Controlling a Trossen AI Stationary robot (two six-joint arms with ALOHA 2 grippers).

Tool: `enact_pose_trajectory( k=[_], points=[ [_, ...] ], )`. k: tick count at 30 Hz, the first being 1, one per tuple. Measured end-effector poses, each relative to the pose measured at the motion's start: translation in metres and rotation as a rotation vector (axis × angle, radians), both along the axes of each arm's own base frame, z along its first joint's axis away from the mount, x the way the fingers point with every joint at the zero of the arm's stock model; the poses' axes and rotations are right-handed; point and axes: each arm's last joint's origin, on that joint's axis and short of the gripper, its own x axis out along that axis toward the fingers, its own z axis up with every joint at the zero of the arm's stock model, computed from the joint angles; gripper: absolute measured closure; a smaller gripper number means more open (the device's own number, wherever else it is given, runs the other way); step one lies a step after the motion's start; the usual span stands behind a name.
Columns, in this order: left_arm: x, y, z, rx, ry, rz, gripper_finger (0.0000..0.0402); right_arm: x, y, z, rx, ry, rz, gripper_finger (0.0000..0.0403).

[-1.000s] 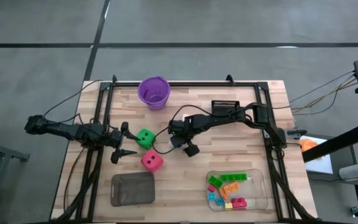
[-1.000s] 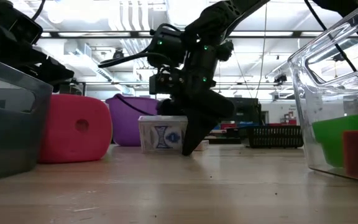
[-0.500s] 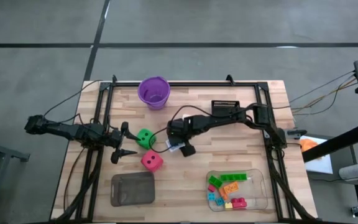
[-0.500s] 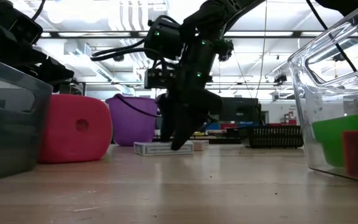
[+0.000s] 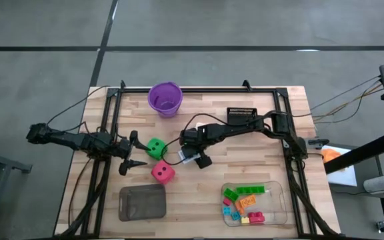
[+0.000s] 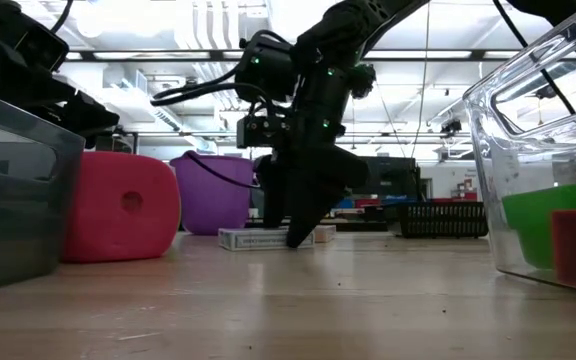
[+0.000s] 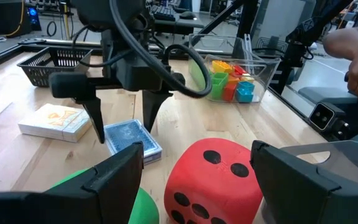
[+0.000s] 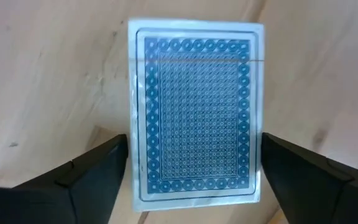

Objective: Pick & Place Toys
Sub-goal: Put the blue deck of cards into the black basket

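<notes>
- Blue lattice print inside a white border covers the flat, rectangular card pack (image 8: 195, 115); it lies face-up on the pale wooden table (image 5: 245, 173), at the centre of the high view, and its glossy surface catches the light.
- Dark right gripper (image 8: 191, 171) points down over the pack, fingers spread, one on each long side; whether they touch it I cannot tell.
- Second card box (image 7: 55, 122), cream with an orange picture, lies near the blue one in the left wrist view.
- Red rounded die with black dots (image 5: 163, 173) and green rounded die (image 5: 155, 148) sit left of centre, matte and soft-edged, just beside the left gripper (image 5: 135, 153), whose fingers stand apart, holding nothing.
- Clear hard-plastic tray (image 5: 275, 203), lower right, holds small bricks (image 5: 244, 201) in green, orange, red, yellow and blue.
- Grey smoky tray (image 5: 142, 202) sits lower left; purple ribbed cup (image 5: 165, 99) stands at the top edge.
</notes>
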Motion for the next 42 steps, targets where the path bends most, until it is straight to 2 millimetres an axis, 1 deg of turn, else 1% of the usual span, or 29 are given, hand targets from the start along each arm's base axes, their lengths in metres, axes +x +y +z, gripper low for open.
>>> enact_pose_trajectory(
  k=[5, 12, 15, 19, 20, 34, 38, 42],
  points=[
    [0.0, 0.0, 0.0, 0.0, 0.0, 0.0, 0.0101, -0.002, 0.001, -0.006, 0.012, 0.0, -0.004, 0.0038],
    [0.0, 0.0, 0.0, 0.0, 0.0, 0.0, 0.0101, 0.0, 0.001, -0.006, 0.013, -0.029, -0.01, 0.0038],
    [0.0, 0.0, 0.0, 0.0, 0.0, 0.0, 0.0101, 0.0, 0.001, -0.006, 0.018, -0.031, -0.018, 0.0056],
    [0.0, 0.0, 0.0, 0.0, 0.0, 0.0, 0.0101, 0.0, 0.002, -0.006, 0.022, -0.033, -0.032, 0.0108],
    [0.0, 0.0, 0.0, 0.0, 0.0, 0.0, 0.0101, 0.001, 0.002, -0.006, 0.02, -0.036, -0.035, 0.011],
    [0.0, 0.0, 0.0, 0.0, 0.0, 0.0, 0.0101, -0.001, 0.009, -0.008, 0.024, -0.032, -0.032, 0.011],
    [0.0, 0.0, 0.0, 0.0, 0.0, 0.0, 0.0101, -0.003, 0.011, -0.004, 0.024, -0.033, -0.007, 0.011],
    [0.0, 0.0, 0.0, 0.0, 0.0, 0.0, 0.0101, -0.006, 0.013, 0.007, 0.053, -0.052, 0.015, 0.011]
  ],
)
